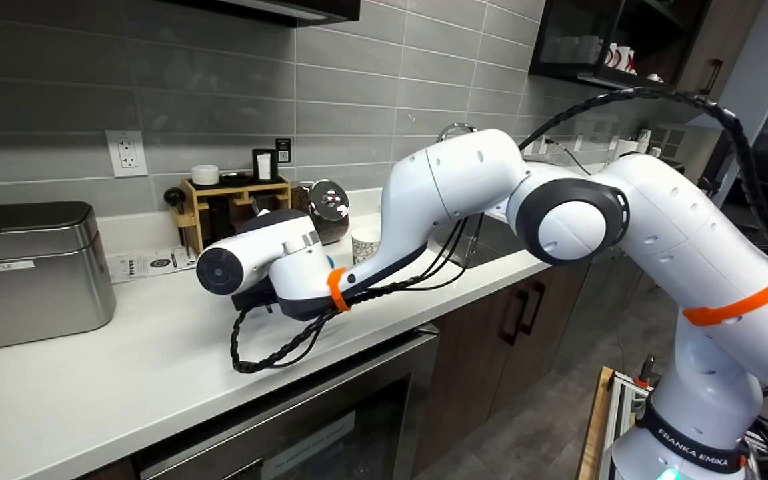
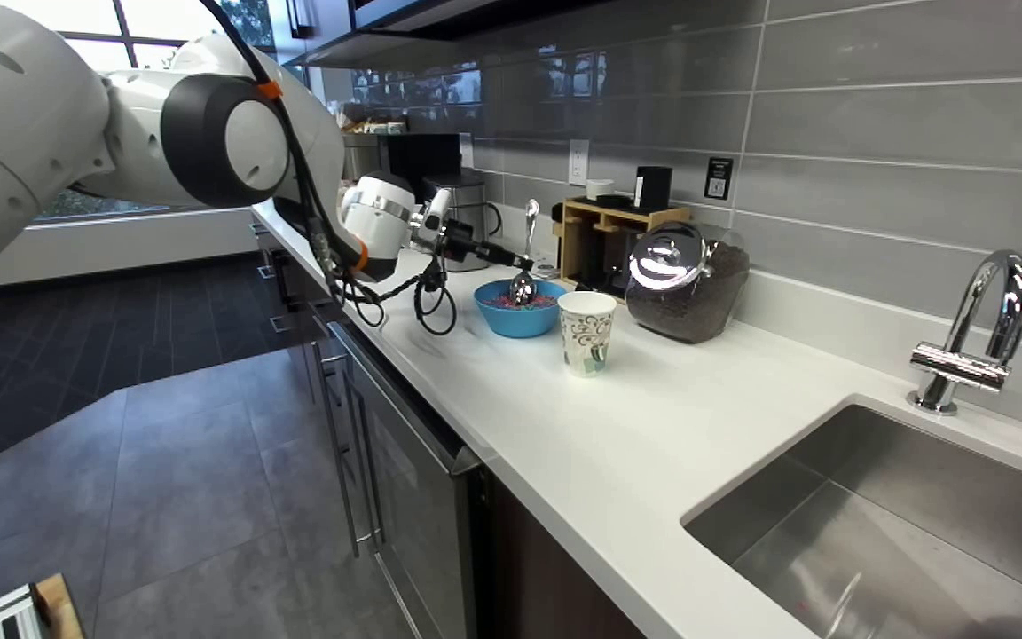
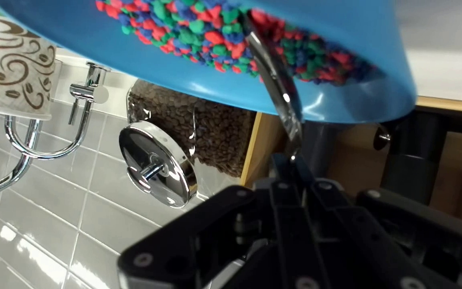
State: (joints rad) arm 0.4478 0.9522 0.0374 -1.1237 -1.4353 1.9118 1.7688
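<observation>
Black jaws, nearly together, pinch a spoon (image 3: 278,84) dipped into a blue bowl (image 2: 518,325).

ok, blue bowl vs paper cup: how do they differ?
The blue bowl is plain; the paper cup carries brown swirls. The bowl is wider than tall, the cup taller than wide. A spoon reaches into the bowl; none shows in the cup. Both stand on the white counter.

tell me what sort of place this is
Most likely a shared or office kitchen: there is a sink, a jar of coffee beans and a metal bin labelled for cup recycling.
</observation>
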